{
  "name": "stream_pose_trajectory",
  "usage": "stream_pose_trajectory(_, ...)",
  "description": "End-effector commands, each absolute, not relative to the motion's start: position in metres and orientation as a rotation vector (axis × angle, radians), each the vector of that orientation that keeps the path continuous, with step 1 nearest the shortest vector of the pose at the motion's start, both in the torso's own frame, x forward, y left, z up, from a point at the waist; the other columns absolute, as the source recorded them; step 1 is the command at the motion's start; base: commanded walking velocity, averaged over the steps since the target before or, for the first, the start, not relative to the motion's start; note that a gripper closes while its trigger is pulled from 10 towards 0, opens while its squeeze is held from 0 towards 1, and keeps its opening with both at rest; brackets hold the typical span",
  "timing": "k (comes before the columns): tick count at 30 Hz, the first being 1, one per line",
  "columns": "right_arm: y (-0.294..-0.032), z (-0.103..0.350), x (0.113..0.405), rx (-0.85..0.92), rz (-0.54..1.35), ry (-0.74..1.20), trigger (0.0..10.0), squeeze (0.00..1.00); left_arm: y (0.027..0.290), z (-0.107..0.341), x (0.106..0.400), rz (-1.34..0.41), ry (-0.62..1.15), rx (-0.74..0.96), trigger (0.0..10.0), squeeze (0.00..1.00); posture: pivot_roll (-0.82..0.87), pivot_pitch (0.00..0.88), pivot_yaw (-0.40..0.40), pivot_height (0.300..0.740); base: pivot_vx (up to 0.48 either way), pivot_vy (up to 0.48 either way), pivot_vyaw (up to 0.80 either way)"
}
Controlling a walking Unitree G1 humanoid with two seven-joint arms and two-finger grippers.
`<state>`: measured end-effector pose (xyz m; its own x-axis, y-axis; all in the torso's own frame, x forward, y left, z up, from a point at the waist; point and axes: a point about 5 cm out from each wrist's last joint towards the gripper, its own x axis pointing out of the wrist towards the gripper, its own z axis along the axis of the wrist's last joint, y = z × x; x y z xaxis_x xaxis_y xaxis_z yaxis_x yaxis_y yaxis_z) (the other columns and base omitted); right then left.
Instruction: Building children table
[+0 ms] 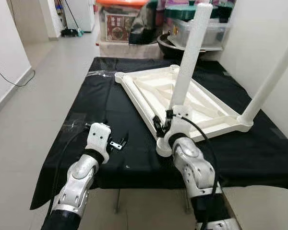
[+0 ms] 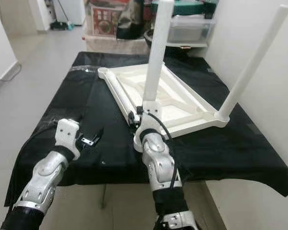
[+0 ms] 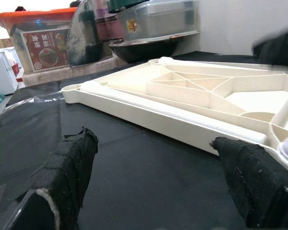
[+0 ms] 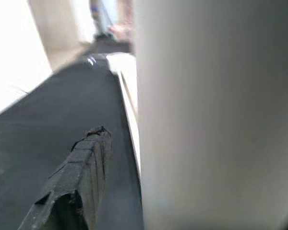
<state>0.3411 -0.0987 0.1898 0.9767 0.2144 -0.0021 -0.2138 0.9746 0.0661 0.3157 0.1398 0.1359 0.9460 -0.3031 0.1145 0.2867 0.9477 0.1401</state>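
Note:
The white table top (image 1: 149, 84) lies upside down on a table under a black cloth (image 1: 105, 100). Two white legs stand upright in its corners: one at the near corner (image 1: 189, 57), one at the right corner (image 1: 273, 74). My right gripper (image 1: 164, 122) is at the base of the near leg. In the right wrist view that leg (image 4: 211, 115) sits close beside one black finger (image 4: 81, 177), with a gap of cloth between them. My left gripper (image 1: 121, 142) hovers open low over the cloth, left of the table top's near edge (image 3: 182, 120), holding nothing.
Storage boxes (image 1: 120, 24), a dark bowl (image 1: 175, 45) and clear tubs (image 1: 206, 28) are stacked beyond the far end. A white wall runs close along the right. Open floor lies to the left, with a cable (image 1: 9, 79) by the wall. Clear plastic wrap (image 1: 101, 73) lies on the cloth.

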Motion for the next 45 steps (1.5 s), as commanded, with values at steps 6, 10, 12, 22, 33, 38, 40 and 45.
stream_pose_trajectory(6, -0.099, 0.221, 0.328, 0.007, 0.698, -0.133, 10.0, 0.00, 0.142, 0.128, 0.314, -0.277, -0.119, 0.120, 10.0, 0.00, 0.12, 0.000, -0.086, 0.740, 0.000, 0.000, 0.00)
stream_pose_trajectory(10, -0.098, 0.216, 0.321, -0.044, 0.872, -0.120, 5.0, 0.00, 0.140, 0.125, 0.310, -0.285, -0.112, 0.117, 10.0, 0.00, 0.14, 0.000, -0.092, 0.740, 0.000, 0.000, 0.00)
stream_pose_trajectory(12, -0.094, 0.203, 0.316, -0.027, 1.009, -0.061, 0.0, 0.00, 0.143, 0.124, 0.309, -0.280, -0.107, 0.118, 10.0, 0.00, 0.14, 0.000, -0.090, 0.740, 0.000, 0.000, 0.00)
stream_pose_trajectory(22, -0.113, 0.158, 0.368, -0.035, 0.328, 0.204, 0.0, 0.00, 0.149, 0.129, 0.314, -0.260, -0.122, 0.129, 10.0, 0.00, 0.15, 0.000, -0.096, 0.740, 0.000, 0.000, 0.00)
stream_pose_trajectory(33, -0.117, 0.136, 0.334, 0.150, -0.099, 0.241, 8.9, 0.00, 0.148, 0.124, 0.307, -0.285, -0.098, 0.137, 10.0, 0.00, 0.14, 0.000, -0.062, 0.740, 0.000, 0.000, 0.00)
stream_pose_trajectory(38, -0.114, 0.161, 0.334, 0.108, -0.016, 0.121, 10.0, 1.00, 0.149, 0.124, 0.311, -0.281, -0.100, 0.138, 10.0, 0.00, 0.12, 0.000, -0.060, 0.740, 0.000, 0.000, 0.00)
stream_pose_trajectory(40, -0.116, 0.173, 0.341, 0.104, 0.061, 0.073, 10.0, 0.00, 0.148, 0.125, 0.312, -0.278, -0.102, 0.135, 10.0, 0.00, 0.13, 0.000, -0.067, 0.740, 0.000, 0.000, 0.00)
stream_pose_trajectory(45, -0.119, 0.201, 0.348, 0.209, 0.417, -0.043, 10.0, 0.00, 0.148, 0.123, 0.307, -0.276, -0.102, 0.130, 10.0, 0.00, 0.14, 0.000, -0.073, 0.740, 0.000, 0.000, 0.00)
